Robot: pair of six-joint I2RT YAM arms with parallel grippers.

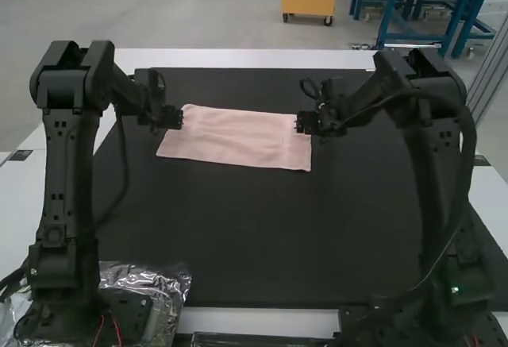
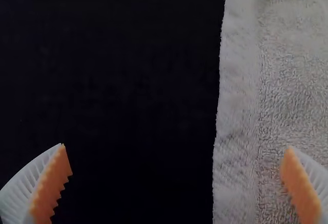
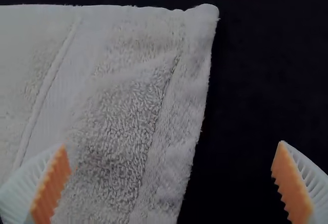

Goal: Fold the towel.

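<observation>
Pink towel (image 1: 238,136), and it's lying flat, a wide strip at upper centre of the high view, on a black mat (image 1: 254,236) over a white table (image 1: 238,58); left gripper (image 1: 178,117) and right gripper (image 1: 300,123) at its ends, each with fingers well apart.

Blk mat (image 1: 246,236) on wht tbl (image 1: 238,59), crinkled clear plastic (image 1: 170,286) at near L corner.
</observation>
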